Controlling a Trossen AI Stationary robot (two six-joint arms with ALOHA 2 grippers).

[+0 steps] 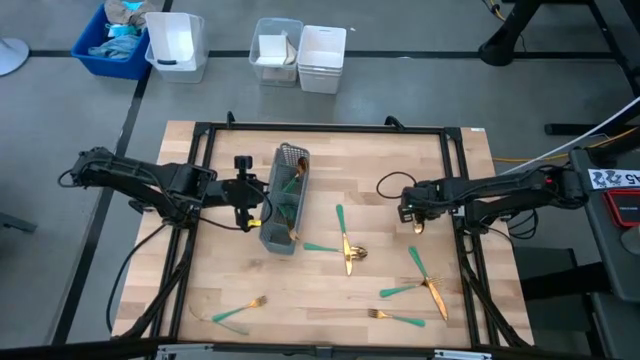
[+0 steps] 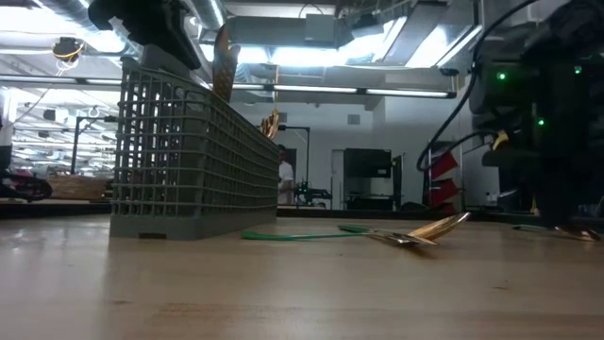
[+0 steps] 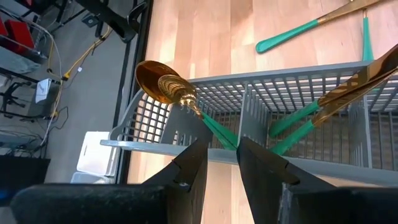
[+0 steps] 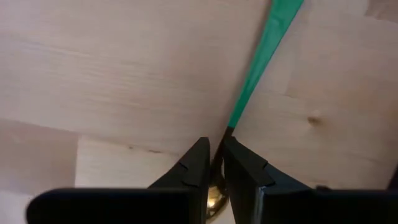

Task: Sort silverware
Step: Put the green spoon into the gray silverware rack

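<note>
Several teal-handled forks [image 1: 396,319] strewn on wooden bench [image 1: 200,270] | grey caddy [image 1: 283,198] at 10 o'clock, cutlery inside | left gripper [image 3: 219,149] empty | right gripper [image 4: 212,163] pinching teal-handled piece [image 4: 264,56]

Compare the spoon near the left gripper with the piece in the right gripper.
The spoon rests in the grey caddy near the left gripper; the right gripper pinches its piece above bare table. The spoon's bowl shows fully; the other's head is mostly hidden. Both have teal handles.

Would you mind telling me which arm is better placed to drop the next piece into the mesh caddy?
Left. Its end effector is empty but already directly over the caddy. The right end effector grips a teal-handled piece, but it sits apart from the caddy, near the table's right side.
</note>
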